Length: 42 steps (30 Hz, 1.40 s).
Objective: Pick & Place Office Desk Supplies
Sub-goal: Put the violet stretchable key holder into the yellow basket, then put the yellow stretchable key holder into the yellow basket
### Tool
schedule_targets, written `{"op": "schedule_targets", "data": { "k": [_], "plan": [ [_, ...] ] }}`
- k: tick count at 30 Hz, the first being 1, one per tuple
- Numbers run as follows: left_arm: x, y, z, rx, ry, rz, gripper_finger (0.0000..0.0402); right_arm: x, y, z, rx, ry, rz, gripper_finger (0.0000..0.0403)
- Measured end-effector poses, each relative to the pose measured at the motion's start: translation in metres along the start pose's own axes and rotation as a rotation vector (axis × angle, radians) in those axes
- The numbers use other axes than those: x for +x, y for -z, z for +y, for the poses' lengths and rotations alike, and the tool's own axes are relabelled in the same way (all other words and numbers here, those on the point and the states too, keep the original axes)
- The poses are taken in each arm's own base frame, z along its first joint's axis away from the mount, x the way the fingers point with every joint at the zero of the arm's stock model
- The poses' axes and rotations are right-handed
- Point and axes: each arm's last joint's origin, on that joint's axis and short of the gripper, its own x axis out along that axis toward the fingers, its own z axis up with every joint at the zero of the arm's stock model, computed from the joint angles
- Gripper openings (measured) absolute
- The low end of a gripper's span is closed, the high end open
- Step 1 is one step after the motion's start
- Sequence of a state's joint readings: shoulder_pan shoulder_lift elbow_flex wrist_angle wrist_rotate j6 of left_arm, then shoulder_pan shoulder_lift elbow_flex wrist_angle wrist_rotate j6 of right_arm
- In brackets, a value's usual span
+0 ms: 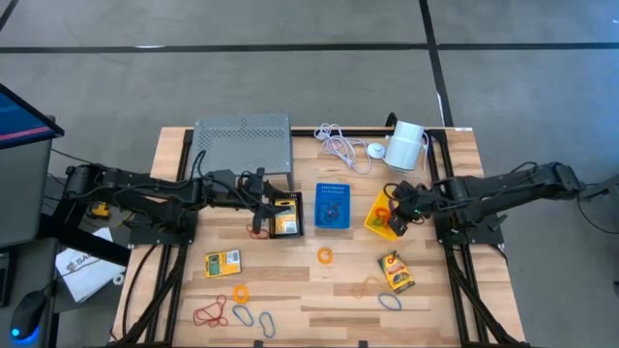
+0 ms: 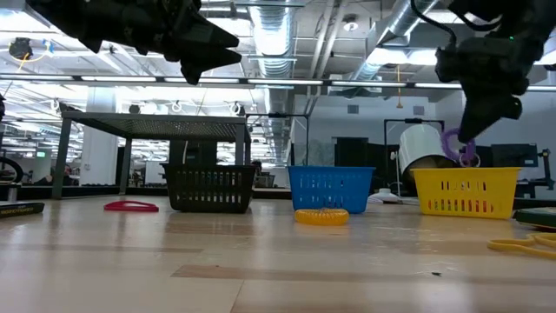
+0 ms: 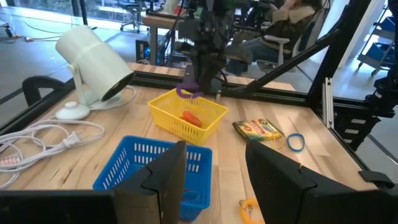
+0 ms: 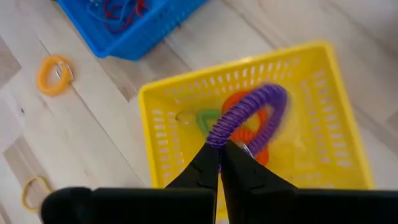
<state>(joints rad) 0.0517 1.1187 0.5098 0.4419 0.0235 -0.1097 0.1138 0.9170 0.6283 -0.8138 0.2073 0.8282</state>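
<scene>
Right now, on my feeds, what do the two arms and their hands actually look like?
Both arms are dark, nearly black, built of jointed segments with black cables running along them. The left hand and the right hand each end in two dark fingers. In the left wrist view its fingers are broad, flat, angular black plates; in the right wrist view the fingers taper to narrow tips. I see no markings.

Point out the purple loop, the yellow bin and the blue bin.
purple loop (image 4: pixel 252 113): right wrist view, on the coil's arc above the bin.
yellow bin (image 4: pixel 158 134): right wrist view, on its slotted near wall.
blue bin (image 1: pixel 334 221): high view, on its rim.
</scene>
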Motion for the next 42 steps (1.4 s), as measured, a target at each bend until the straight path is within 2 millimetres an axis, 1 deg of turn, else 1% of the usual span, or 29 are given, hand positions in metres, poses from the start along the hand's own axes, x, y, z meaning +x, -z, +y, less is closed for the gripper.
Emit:
{"op": "schedule_targets", "data": {
  "k": [8, 13, 20, 23, 26, 33, 35, 38, 42],
  "plan": [
    [0.000, 0.000, 0.000, 0.000, 0.000, -0.001, 0.0163, 0.009, 0.007, 0.004, 0.015, -0.005, 0.022, 0.0000],
    [0.000, 0.000, 0.000, 0.000, 0.000, -0.001, 0.0163, 0.019, 0.008, 0.009, 0.004, 0.016, 0.072, 0.0004],
    [0.000, 0.000, 0.000, 0.000, 0.000, -0.001, 0.0163, 0.035, 0.010, 0.012, -0.007, 0.091, 0.134, 0.0028],
    [0.000, 0.000, 0.000, 0.000, 0.000, -0.001, 0.0163, 0.039, 0.010, 0.012, 0.018, 0.113, 0.146, 0.0050],
    [0.000, 0.000, 0.000, 0.000, 0.000, 0.000, 0.0163, 0.041, 0.009, 0.011, 0.006, 0.111, 0.163, 0.0083],
    [0.000, 0.000, 0.000, 0.000, 0.000, 0.000, 0.0163, 0.040, 0.009, 0.012, 0.001, 0.110, 0.152, 0.0189],
    [0.000, 0.000, 0.000, 0.000, 0.000, 0.000, 0.0163, 0.040, 0.008, 0.012, 0.011, 0.120, 0.135, 0.0213],
    [0.000, 0.000, 0.000, 0.000, 0.000, 0.000, 0.0163, 0.040, 0.007, 0.012, 0.014, 0.129, 0.121, 0.0232],
    [0.000, 0.000, 0.000, 0.000, -0.001, 0.003, 0.0163, 0.031, -0.001, 0.019, 0.008, 0.102, 0.099, 0.0227]
  ]
}}
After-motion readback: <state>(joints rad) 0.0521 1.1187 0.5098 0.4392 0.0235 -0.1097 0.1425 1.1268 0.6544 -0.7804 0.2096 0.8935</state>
